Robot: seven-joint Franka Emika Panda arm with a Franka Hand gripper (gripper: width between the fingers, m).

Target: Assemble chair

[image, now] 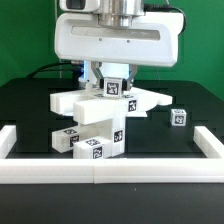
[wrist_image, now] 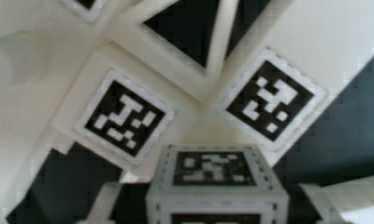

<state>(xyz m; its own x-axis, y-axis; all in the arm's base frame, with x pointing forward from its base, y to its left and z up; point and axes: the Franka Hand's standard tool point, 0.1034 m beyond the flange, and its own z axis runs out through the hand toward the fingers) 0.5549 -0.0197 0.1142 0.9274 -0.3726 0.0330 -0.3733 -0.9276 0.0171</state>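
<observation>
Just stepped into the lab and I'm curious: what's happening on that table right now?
A single robot arm is putting a white chair together. Its gripper is down over the middle of the table and seems closed on a tagged block at the top of a cluster of white pieces. One small cube lies apart, on the exterior view's right, inside the white border rail.

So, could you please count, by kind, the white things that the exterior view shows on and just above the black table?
Joined chair structure: 1
Tagged block between the jaws: 1
Loose tagged cube: 1
Border rail: 1
Total: 4
</observation>
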